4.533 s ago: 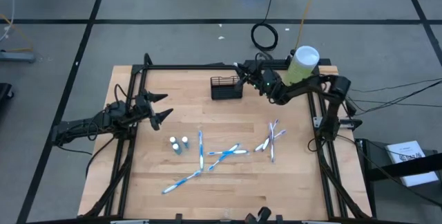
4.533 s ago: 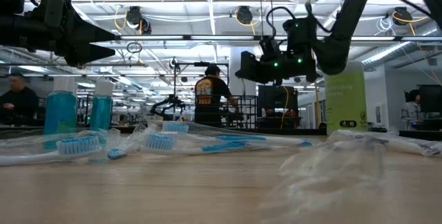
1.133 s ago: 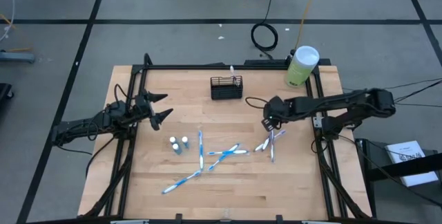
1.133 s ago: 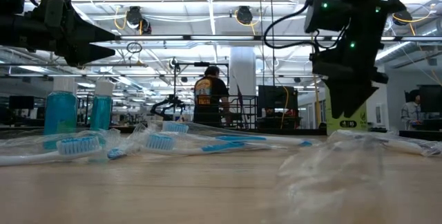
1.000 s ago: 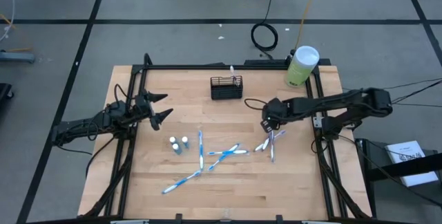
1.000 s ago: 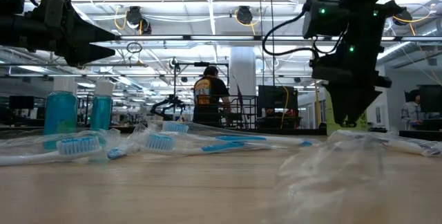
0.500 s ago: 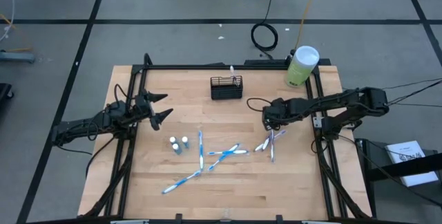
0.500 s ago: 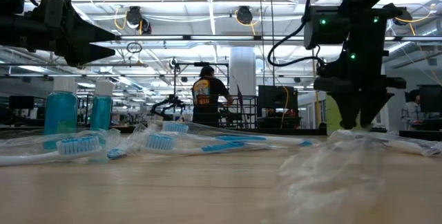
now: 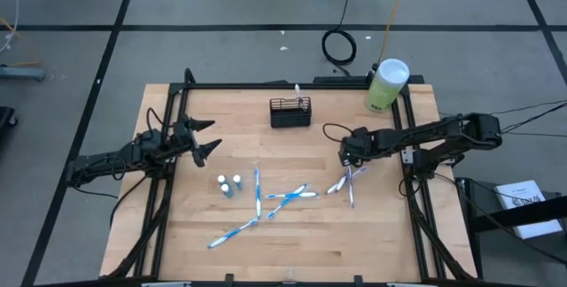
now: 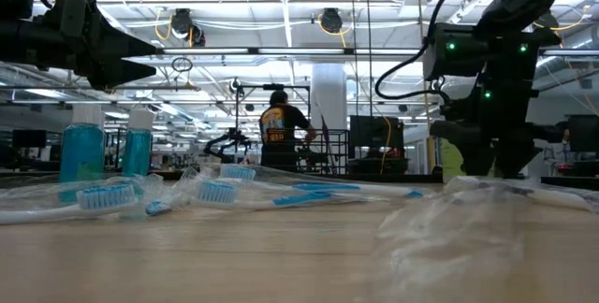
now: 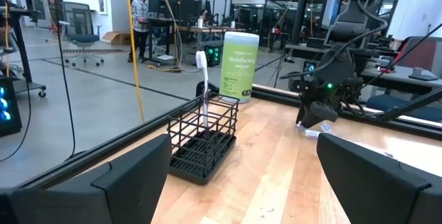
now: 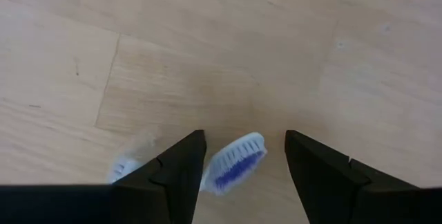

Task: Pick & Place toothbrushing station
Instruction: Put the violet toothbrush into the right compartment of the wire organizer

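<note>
The small black wire-mesh rectangular basket (image 9: 291,112) holds one upright white toothbrush (image 11: 203,79); both grippers gape, empty.

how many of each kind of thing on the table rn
toothbrushes lying loose: 7
toothbrush standing in the wire basket: 1
wire basket: 1
small blue bottles: 3
wipes canister: 1
total: 13

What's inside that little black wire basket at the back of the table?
One white toothbrush stands upright in the black wire basket, head up. Nothing else shows through its open grid sides.
</note>
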Controlling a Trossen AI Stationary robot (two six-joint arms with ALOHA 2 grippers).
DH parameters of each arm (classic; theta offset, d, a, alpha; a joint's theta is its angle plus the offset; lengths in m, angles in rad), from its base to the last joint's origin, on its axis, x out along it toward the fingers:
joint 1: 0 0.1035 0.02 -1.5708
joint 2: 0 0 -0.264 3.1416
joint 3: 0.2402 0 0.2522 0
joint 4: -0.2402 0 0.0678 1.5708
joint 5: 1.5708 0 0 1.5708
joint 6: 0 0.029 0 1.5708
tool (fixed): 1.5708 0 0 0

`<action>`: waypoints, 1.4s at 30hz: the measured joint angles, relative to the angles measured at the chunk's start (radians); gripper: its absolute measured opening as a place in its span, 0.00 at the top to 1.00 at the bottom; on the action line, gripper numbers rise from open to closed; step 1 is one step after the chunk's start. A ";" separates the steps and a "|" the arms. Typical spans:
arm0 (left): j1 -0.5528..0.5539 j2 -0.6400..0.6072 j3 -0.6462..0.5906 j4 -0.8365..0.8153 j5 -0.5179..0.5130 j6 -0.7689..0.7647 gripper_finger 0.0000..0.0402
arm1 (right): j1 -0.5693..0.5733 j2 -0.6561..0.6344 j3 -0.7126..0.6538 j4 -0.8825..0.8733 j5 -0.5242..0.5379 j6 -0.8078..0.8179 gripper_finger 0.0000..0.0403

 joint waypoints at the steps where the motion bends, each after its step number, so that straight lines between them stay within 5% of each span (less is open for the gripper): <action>1: 0.000 0.000 0.000 0.000 0.000 0.000 0.09 | 0.000 0.001 0.000 0.002 -0.006 0.000 0.51; 23: 0.000 0.000 0.000 0.000 0.000 0.000 0.09 | 0.022 0.005 -0.004 0.024 -0.051 0.021 0.80; 32: 0.000 0.000 0.000 0.000 0.000 0.000 0.09 | 0.024 0.005 -0.006 0.106 0.019 -0.090 0.95; 42: 0.000 0.000 0.000 0.000 0.000 0.000 0.09 | 0.023 0.009 -0.008 0.406 0.030 -0.342 1.00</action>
